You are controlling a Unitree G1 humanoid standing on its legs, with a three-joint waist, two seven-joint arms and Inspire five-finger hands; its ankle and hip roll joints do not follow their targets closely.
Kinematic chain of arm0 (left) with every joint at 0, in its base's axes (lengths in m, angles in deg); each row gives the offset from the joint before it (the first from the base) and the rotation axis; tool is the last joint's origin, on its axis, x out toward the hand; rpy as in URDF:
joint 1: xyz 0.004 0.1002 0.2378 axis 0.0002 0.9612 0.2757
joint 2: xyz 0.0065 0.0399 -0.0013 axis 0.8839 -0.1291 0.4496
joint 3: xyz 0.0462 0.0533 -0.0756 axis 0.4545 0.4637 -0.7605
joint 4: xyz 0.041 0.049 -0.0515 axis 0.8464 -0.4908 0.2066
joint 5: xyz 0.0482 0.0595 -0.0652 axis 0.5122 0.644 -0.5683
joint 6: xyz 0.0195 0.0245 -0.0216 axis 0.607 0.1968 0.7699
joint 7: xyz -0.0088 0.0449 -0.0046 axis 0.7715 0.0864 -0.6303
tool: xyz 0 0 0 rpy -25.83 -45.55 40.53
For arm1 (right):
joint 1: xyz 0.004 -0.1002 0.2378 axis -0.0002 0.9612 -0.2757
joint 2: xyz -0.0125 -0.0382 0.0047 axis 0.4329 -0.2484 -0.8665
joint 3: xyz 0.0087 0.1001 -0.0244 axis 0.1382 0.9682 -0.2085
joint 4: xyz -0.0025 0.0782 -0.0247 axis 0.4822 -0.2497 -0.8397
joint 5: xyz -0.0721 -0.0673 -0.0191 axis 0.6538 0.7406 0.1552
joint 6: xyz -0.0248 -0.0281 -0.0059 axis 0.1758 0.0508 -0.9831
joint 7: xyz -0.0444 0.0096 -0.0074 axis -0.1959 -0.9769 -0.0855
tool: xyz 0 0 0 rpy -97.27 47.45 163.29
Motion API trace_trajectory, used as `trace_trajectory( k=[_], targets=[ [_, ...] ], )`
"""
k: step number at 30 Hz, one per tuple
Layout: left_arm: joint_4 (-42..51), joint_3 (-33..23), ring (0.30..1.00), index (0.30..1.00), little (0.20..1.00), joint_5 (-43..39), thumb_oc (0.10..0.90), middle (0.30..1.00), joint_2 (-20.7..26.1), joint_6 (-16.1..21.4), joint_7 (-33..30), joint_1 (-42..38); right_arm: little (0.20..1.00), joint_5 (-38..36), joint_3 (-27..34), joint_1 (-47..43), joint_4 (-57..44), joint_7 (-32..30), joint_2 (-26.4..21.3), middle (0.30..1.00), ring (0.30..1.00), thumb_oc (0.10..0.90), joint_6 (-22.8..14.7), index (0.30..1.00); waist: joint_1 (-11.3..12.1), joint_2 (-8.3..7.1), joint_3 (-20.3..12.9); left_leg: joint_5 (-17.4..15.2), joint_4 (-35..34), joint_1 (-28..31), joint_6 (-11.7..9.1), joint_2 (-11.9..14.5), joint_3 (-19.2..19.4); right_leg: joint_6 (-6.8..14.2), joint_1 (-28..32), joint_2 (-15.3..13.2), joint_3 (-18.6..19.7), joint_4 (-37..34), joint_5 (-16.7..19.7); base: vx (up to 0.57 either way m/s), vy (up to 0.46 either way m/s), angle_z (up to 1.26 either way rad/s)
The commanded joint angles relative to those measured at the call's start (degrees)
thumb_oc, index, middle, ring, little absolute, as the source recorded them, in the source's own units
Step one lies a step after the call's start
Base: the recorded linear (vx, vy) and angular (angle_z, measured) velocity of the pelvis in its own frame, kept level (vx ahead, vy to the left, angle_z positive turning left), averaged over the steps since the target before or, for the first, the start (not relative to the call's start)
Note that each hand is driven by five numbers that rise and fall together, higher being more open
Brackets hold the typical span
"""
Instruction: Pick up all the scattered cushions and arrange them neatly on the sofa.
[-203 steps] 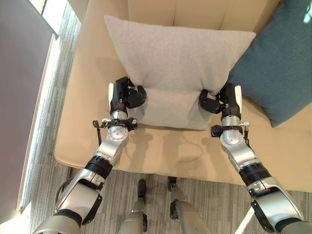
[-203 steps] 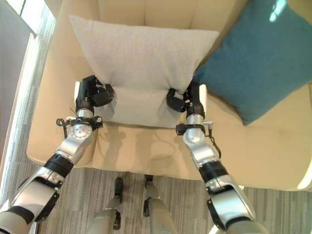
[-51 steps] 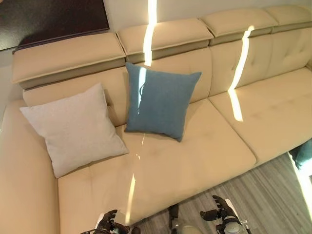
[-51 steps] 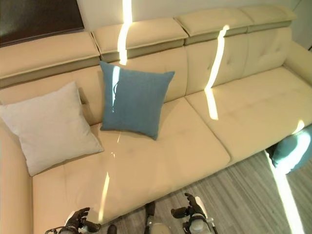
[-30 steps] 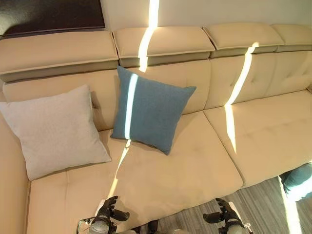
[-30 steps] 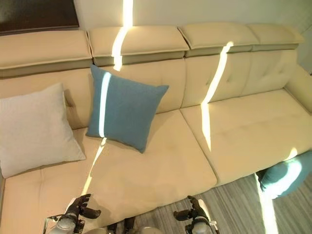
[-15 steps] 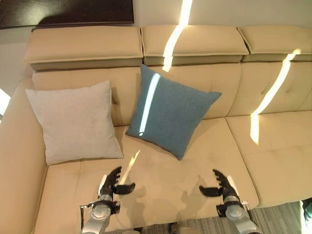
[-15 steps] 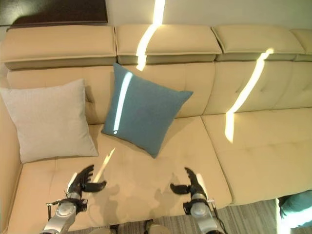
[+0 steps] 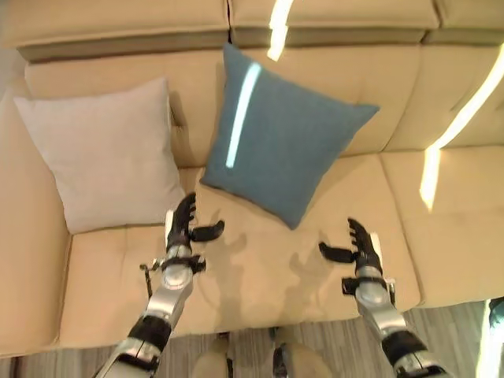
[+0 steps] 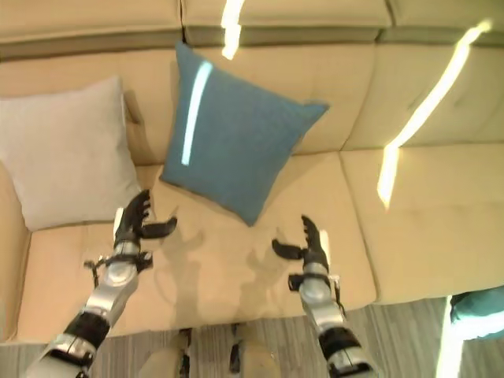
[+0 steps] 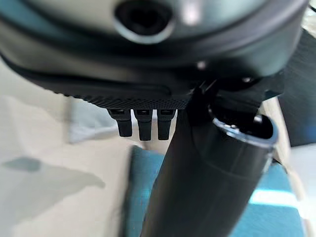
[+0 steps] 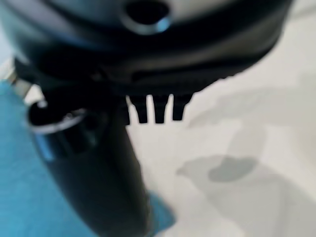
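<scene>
- The long beige sofa (image 9: 260,268) has smooth, leather-looking upholstery with light tufted dimples in the seat and padded headrest blocks along the top.
- A square blue-teal woven fabric cushion (image 9: 283,150) stands on one corner, tilted like a diamond, leaning against the sofa back. A bright stripe of sunlight runs down it.
- Just beside it, towards the sofa's left end, a square pale grey cushion (image 9: 102,153) with a soft, slightly nubby fabric also leans against the backrest, a bit tilted.
- The left hand (image 9: 183,228) hovers over the seat below the gap between the two cushions, fingers straight and spread, thumb sticking out, holding nothing.
- The right hand (image 9: 358,248) hovers over the seat below the blue cushion's lower right edge, fingers also straight with the thumb out, nothing in it.
- Another teal cushion (image 10: 480,315) sits on the grey striped plank floor (image 10: 402,339), off past the sofa's front edge on the right, partly cut off.
</scene>
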Motion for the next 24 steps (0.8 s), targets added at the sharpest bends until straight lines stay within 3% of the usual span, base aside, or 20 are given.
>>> trace_trajectory(
  k=[1,5,8,11,16,24],
  targets=[
    [-4.52,1.34,0.9,0.9,0.9,0.35,0.8,0.9,4.42,6.04,-4.28,-11.01,0.9,-4.25,-0.36,-7.91,0.02,-4.91,-1.75,0.9,0.9,0.8,-6.02,0.9,-1.2,-1.59,-3.12,-2.75,0.08,-4.29,-1.89,-1.41,2.4,4.96,-1.89,-1.29,1.61,0.39,-4.94,0.0,0.0,0.0],
    [-7.82,2.91,0.9,0.9,0.9,0.84,0.8,0.9,6.48,5.3,-5.48,-17.43,0.9,-6.17,-1.61,-14.71,1.38,-5.98,-2.68,0.9,0.9,0.8,-6.68,0.9,-1.28,-1.74,-1.55,-2.88,4.29,-8.77,-1.58,-1.84,2.58,4.42,-5.71,-2.05,1.62,2.78,-4.96,-0.04,0.001,-0.02],
    [-9.94,3.18,0.9,0.9,0.9,0.39,0.8,0.9,8.92,4.97,-6.98,-23.18,0.9,-7.47,-3.27,-21.79,2.67,-7.6,-2.91,0.9,0.9,0.8,-7.66,0.9,-0.96,-2.07,1.03,-8.09,15.02,-15.74,-0.61,-2.11,2.63,3.66,-10.76,-2.63,2.53,7.7,-6.2,-0.05,0.043,0.0],
    [-13.41,3.72,0.9,0.9,0.9,-0.03,0.8,0.9,11.21,4.44,-6.89,-26.94,0.9,-8.03,-4.56,-25.47,3.69,-7.85,-2.06,0.9,0.9,0.8,-7.93,0.9,-0.98,-2.5,1.41,-9.7,18.47,-18.44,-0.1,-1.72,2.48,3.66,-12.3,-2.08,4.11,8.0,-6.08,0.02,0.06,-0.24],
    [-18.55,4.29,0.9,0.9,0.9,-0.97,0.8,0.9,13.86,3.96,-7.79,-33.27,0.9,-9.32,-5.36,-30.58,5.25,-8.15,-0.89,0.9,0.9,0.8,-8.49,0.9,-1.63,-2.92,0.39,-9.8,16.94,-19.68,-0.08,-1.74,3.06,4.63,-13.91,-1.84,5.65,5.68,-4.52,0.05,0.053,-0.27],
    [-21.17,4.72,0.9,0.9,0.9,-3.7,0.8,0.9,14.4,4.76,-8.34,-38.42,0.9,-10.2,-6.01,-34.78,4.71,-8.69,-0.68,0.9,0.9,0.8,-9.44,0.9,-2.32,-2.94,0.32,-9.4,14.38,-19.19,0.01,-2.68,3.47,5.13,-14.94,-2.39,6.12,4.41,-3.64,0.05,0.053,-0.07]
  ],
)
